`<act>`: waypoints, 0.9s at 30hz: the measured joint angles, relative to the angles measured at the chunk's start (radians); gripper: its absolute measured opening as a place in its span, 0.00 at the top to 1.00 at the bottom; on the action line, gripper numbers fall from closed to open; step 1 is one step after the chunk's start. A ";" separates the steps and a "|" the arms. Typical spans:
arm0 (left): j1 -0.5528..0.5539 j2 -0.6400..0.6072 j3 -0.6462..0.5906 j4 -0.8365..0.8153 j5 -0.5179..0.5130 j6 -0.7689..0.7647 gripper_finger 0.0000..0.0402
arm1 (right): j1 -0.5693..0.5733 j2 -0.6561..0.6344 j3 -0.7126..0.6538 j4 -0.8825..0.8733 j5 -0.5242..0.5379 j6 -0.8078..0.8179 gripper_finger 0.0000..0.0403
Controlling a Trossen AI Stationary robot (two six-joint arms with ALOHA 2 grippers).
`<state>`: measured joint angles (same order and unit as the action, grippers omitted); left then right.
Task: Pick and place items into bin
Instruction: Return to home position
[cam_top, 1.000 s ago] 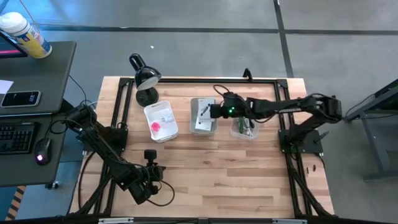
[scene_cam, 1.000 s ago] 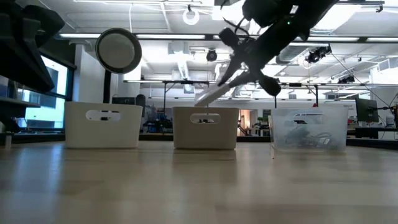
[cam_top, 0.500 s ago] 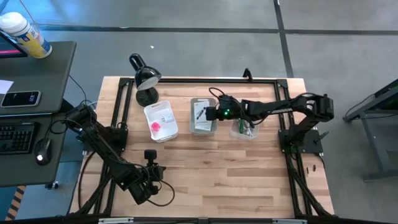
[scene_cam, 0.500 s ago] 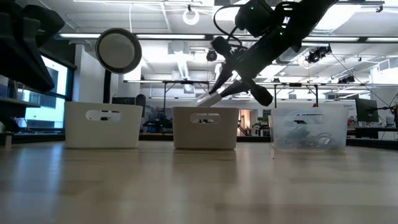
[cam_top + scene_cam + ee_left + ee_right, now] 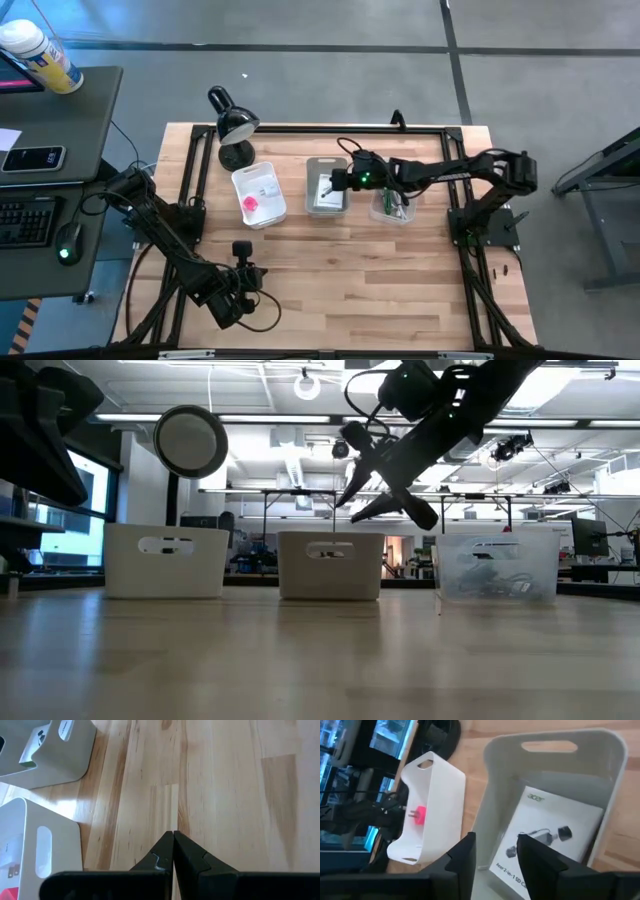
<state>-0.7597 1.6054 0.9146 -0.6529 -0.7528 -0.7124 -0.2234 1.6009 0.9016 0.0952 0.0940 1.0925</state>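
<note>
My right gripper point(image 5: 337, 182) point(image 5: 350, 510) hangs open and empty over the grey middle bin point(image 5: 327, 161) point(image 5: 500, 785). A white flat packet point(image 5: 555, 840) with a dark printed part lies flat on that bin's floor. The white left bin point(image 5: 262, 172) point(image 5: 437, 790) holds a pink cube point(image 5: 250, 203) point(image 5: 420, 813) and a white item. The clear right bin point(image 5: 392, 212) point(image 5: 497, 565) holds green, black and white cords. My left gripper point(image 5: 243, 250) point(image 5: 173, 851) waits shut near the table's near left, above bare wood.
A black desk lamp point(image 5: 233, 125) point(image 5: 190, 442) stands at the far left corner behind the white bin. The three bins stand in a row across the table's far half. The near half of the wooden table point(image 5: 380, 290) is bare. A black frame edges the table.
My right gripper has moved a little toward the table's left over the middle bin and has opened. The white packet it held has dropped from its fingers and now lies in the middle bin.
</note>
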 joint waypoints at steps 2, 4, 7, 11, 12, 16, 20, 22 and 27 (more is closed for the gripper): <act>0.000 0.000 0.000 0.000 0.000 0.000 1.00 | 0.000 -0.008 0.000 0.008 0.004 -0.022 0.66; 0.000 0.000 0.000 0.001 0.000 0.000 1.00 | 0.000 -0.030 0.000 0.016 0.005 -0.051 0.66; 0.000 0.000 0.000 0.011 0.000 0.000 1.00 | 0.000 -0.086 0.000 0.031 0.004 -0.116 0.65; 0.000 -0.001 0.018 0.035 0.000 0.024 1.00 | 0.015 -0.190 0.000 0.037 0.013 -0.244 0.65; 0.000 -0.001 0.033 0.035 0.000 0.048 1.00 | 0.020 -0.220 0.000 0.036 0.015 -0.274 0.65; 0.028 -0.002 0.128 -0.027 -0.027 0.215 1.00 | 0.030 -0.333 0.001 0.007 0.020 -0.373 0.65; 0.095 -0.006 0.283 -0.168 -0.093 0.427 1.00 | 0.040 -0.446 0.001 -0.034 0.024 -0.439 0.65; 0.131 -0.006 0.364 -0.226 -0.147 0.606 1.00 | 0.041 -0.495 0.001 -0.066 0.024 -0.447 0.65; 0.212 -0.008 0.516 -0.231 -0.254 0.989 1.00 | 0.038 -0.608 0.001 -0.202 0.002 -0.502 0.65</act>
<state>-0.5479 1.5978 1.4307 -0.8843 -1.0070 0.2766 -0.1852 0.9932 0.9024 -0.1070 0.0962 0.5904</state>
